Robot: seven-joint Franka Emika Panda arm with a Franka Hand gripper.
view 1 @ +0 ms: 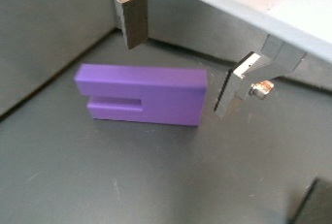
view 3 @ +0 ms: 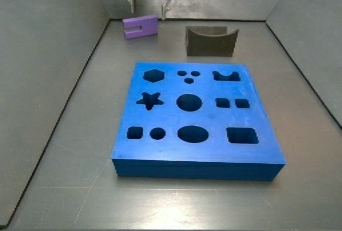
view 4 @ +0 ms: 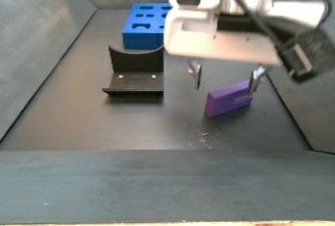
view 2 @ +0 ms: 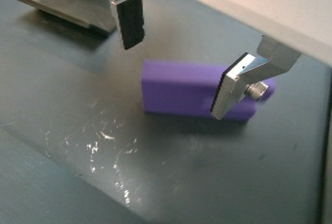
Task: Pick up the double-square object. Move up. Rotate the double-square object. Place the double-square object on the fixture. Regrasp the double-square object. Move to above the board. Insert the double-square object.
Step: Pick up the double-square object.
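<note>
While astride, apparently just above, double-square object (view 1: 143, 94) on floor: end effector (view 1: 182, 60) wide, w/ nothing held

The purple double-square object (view 1: 143, 94) stands on its long edge on the floor beneath the spread end effector (view 1: 182, 55).

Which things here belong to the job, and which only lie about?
For the job: double-square object, on the floor; fixture; board; end effector, open, fingers either side of the object.
Lying about: nothing else visible.
</note>
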